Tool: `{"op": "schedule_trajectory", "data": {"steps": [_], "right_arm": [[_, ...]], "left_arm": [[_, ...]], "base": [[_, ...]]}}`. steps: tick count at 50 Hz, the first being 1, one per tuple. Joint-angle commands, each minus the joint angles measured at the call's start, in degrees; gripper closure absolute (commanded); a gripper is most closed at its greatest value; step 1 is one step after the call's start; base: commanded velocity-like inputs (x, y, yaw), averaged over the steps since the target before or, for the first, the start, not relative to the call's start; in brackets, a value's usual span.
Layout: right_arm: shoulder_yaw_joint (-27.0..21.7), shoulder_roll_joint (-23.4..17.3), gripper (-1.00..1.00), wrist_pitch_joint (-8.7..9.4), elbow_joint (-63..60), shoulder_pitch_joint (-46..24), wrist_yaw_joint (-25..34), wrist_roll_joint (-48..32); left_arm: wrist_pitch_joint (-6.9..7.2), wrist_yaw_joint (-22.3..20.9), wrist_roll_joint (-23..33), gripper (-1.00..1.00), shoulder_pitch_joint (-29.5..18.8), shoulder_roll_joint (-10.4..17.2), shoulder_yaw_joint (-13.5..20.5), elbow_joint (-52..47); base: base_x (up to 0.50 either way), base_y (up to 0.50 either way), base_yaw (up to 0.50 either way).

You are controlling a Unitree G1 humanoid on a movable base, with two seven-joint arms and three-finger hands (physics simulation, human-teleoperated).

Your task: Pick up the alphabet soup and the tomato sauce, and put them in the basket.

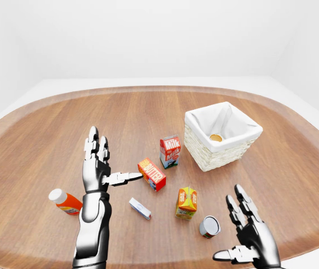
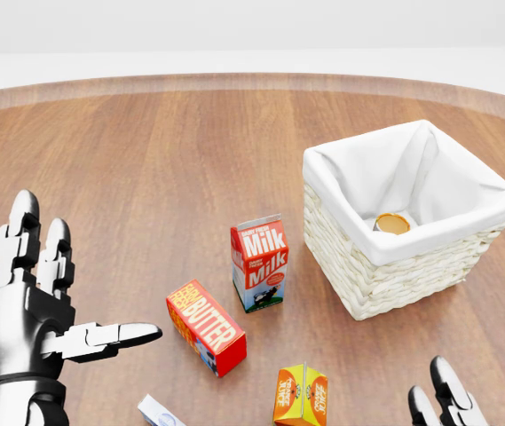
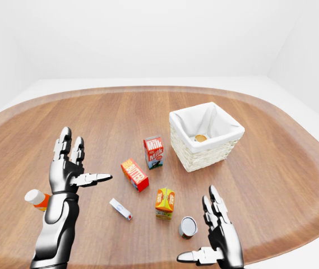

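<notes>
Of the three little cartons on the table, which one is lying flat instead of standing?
The butter carton, red and orange, lies on its long side. The milk carton and the orange juice carton both stand upright.

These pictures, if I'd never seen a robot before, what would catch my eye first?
Probably the two white hands: the left hand raised with fingers spread at the left of the left-eye view, the right hand open at bottom right. Next, the white-lined wicker basket at upper right, a can already inside, and small grocery boxes scattered on the round wooden table.
</notes>
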Motion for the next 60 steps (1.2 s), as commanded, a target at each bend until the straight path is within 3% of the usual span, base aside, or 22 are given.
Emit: {"op": "schedule_trajectory", "data": {"steps": [1,3,16,37,48,60], "right_arm": [[-1.1,0.6,-1.0,0.0,1.6,0.5,1.3,0.8],[-1.1,1.0,-1.0,0.0,-1.8,1.3,1.2,0.4],[-3.2,1.5,-1.0,0.0,6.6,0.0,3.7,0.7],[-5.2,1.9,-1.0,0.0,9.8,-0.3,5.2,-0.6],[-7.9,3.9,-1.0,0.0,5.3,-0.5,4.7,-4.7],[-10.6,3.8,-1.0,0.0,10.5,-3.3,4.9,-6.7]], "left_arm": [[0.0,0.2,0.2,-1.0,-0.2,-0.1,0.0,0.6],[0.0,0.3,0.2,-1.0,-0.1,-0.1,-0.1,0.4],[0.0,0.3,0.1,-1.0,-0.1,0.0,0.0,0.4],[0.0,0.5,0.1,-1.0,-0.1,0.0,-0.1,0.4],[0.0,0.2,0.1,-1.0,0.0,-0.1,0.0,0.5],[0.0,0.2,0.1,-1.0,0.0,-0.1,0.0,0.1]], "base": [[0.0,0.0,0.0],[0.0,0.0,0.0],[0.0,0.0,0.0],[0.0,0.0,0.0],[0.0,0.0,0.0],[0.0,0.0,0.0]]}}
